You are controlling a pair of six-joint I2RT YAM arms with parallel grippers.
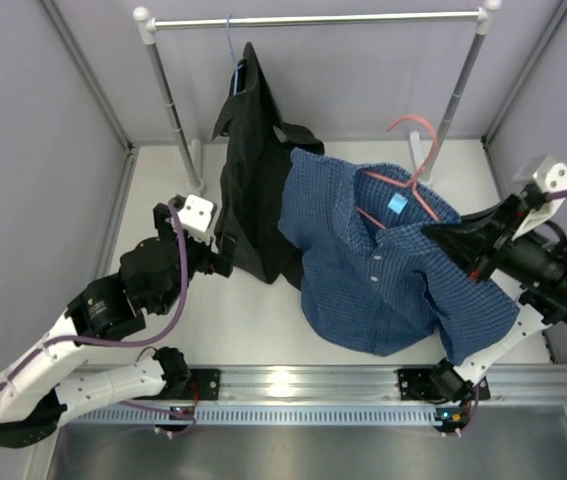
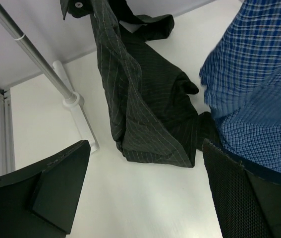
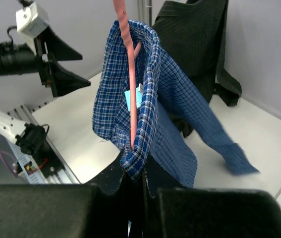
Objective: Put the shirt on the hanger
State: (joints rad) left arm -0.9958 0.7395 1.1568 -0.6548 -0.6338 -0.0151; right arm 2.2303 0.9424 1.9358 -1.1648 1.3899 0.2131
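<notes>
At the table's (image 1: 243, 330) left, the left gripper (image 1: 215, 263) is hovering, jaws spread wide, beside the black pinstriped shirt (image 1: 253, 180), which is hanging from a blue hanger (image 1: 233, 45) on the rail (image 1: 313, 18). Rightward, the blue checked shirt (image 1: 383, 290) is draping onto the table, the pink-red hanger (image 1: 408, 185) threading its collar. The right gripper (image 3: 135, 163) is pinching the collar's edge, holding it up.
</notes>
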